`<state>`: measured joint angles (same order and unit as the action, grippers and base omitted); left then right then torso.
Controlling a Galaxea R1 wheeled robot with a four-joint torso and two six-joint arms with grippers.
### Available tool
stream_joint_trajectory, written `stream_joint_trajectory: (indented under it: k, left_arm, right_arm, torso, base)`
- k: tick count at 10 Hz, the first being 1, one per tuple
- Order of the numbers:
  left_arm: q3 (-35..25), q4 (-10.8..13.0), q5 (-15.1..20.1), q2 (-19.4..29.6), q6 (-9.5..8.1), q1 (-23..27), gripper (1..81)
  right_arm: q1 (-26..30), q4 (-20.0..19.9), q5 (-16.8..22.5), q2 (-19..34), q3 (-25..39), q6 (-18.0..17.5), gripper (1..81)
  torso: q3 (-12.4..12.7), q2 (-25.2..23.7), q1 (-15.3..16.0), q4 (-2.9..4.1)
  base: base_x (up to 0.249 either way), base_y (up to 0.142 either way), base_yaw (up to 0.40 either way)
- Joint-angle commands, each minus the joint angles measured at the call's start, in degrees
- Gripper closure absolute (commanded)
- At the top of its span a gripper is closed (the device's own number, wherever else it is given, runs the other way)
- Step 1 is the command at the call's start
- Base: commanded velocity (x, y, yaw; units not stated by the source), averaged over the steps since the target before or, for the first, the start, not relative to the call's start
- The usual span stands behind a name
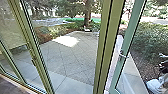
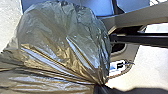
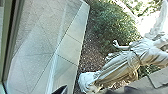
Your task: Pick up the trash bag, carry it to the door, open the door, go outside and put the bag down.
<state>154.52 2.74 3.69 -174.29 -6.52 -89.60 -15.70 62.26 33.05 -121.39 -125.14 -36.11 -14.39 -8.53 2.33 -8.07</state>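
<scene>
Soft, likely slippery trash bag [image 2: 62, 42] bulges from its gathered neck [image 2: 100, 81], the best hold, pinched by left end effector [image 2: 102, 86]; right end effector [image 3: 61, 90], I cannot tell

- Trash bag [image 2: 62, 37]: thin, crinkled plastic, glossy along its folds.
- Door frame [image 1: 107, 50]: smooth, painted, metal-looking.
- Door handle [image 1: 122, 55]: shiny, metal-looking.
- Paving [image 1: 67, 58]: matt, stone-like slabs.
- Statue [image 3: 117, 66]: pale, matt, stone-like, with carved folds.
- Planting bed [image 3: 90, 53]: rough, coarse-grained ground.
</scene>
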Motion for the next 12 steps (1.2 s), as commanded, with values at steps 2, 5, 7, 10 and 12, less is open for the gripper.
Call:
stream_joint_trajectory:
  k: [2, 5, 7, 10, 12]
  left_arm:
    - [-0.35, -1.16, 4.66, -0.27, -0.25, 1.13, 81.1]
    - [-0.35, -1.51, 5.18, -0.19, -0.25, 1.13, 81.1]
    - [-0.35, -1.51, 5.18, -0.19, -0.25, 1.13, 81.1]
    - [-0.35, -1.42, 5.45, -0.36, -0.16, 1.13, 81.1]
    - [-0.35, -1.42, 5.45, -0.54, -0.16, 1.13, 81.1]
  right_arm:
    - [9.24, 11.39, -3.51, -0.89, -13.71, 3.50, 1.0]
    - [7.39, 11.48, -7.91, -2.65, -20.05, 3.50, 1.0]
    - [6.86, 11.57, -10.53, -2.22, -22.92, 4.11, 1.0]
    - [4.06, 11.57, -16.44, -2.13, -28.75, 4.82, 1.0]
    - [3.17, 11.31, -18.28, -2.39, -31.39, 4.73, 1.0]
  torso:
    - [0.00, 0.00, 0.00, -2.25]
    - [0.00, 0.00, 0.02, -5.79]
    - [0.00, 0.00, 0.02, -5.55]
    - [0.00, 0.00, 0.02, -6.76]
    - [0.00, 0.00, 0.02, -6.76]
  base:
    - [0.000, 0.000, 0.000]
    - [0.000, 0.000, 0.000]
    - [0.000, 0.000, 0.000]
    - [0.000, 0.000, 0.000]
    - [0.000, 0.000, 0.000]
